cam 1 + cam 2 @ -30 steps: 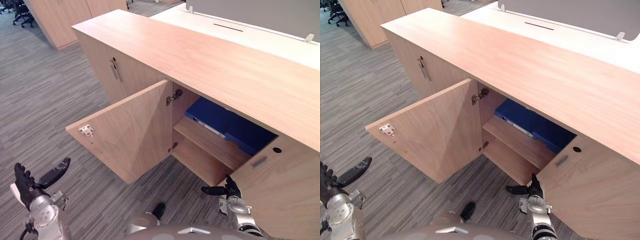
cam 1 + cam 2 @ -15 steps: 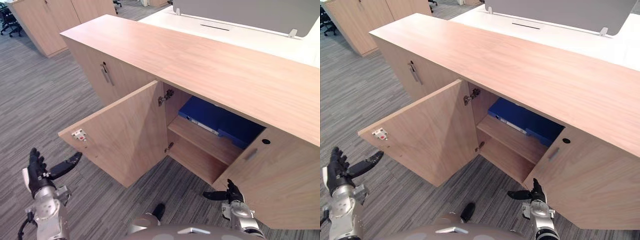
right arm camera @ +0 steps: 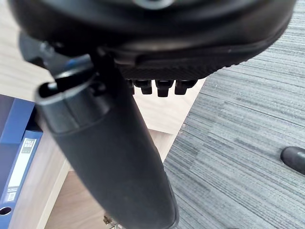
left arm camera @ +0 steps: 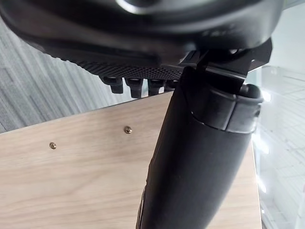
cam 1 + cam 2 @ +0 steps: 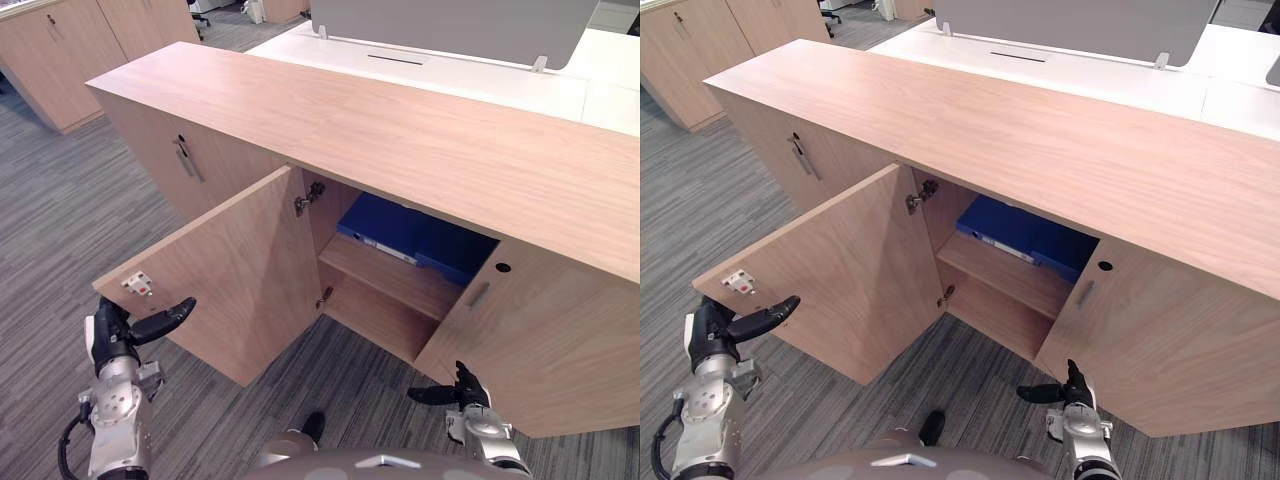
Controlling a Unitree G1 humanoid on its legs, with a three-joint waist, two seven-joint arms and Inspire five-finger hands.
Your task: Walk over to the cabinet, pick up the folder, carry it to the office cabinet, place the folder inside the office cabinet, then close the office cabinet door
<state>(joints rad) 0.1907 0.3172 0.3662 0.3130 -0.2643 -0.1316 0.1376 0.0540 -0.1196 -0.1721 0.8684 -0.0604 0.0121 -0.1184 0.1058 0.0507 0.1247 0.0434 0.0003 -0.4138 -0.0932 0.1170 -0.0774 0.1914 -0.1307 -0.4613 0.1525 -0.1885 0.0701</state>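
Observation:
A blue folder (image 5: 420, 235) lies flat on the upper shelf inside the low wooden office cabinet (image 5: 400, 120); it also shows in the right wrist view as the folder (image 3: 14, 143). The cabinet's left door (image 5: 230, 280) stands wide open. My left hand (image 5: 110, 335) is open and holds nothing, just in front of that door's outer edge, thumb pointing at it. In the left wrist view the door's panel (image 4: 71, 181) lies close behind the thumb (image 4: 200, 167). My right hand (image 5: 460, 390) hangs open and low before the cabinet's right door (image 5: 540, 340).
Grey striped carpet (image 5: 60, 220) stretches to the left and in front of the cabinet. A neighbouring cabinet door with a metal handle (image 5: 186, 160) is to the left. A white desk with a grey screen (image 5: 450, 20) stands behind. More wooden cabinets (image 5: 50, 50) line the far left.
The whole picture has shifted, so the camera has moved. My left hand has come up to the open door's outer edge. My right hand has kept its low place.

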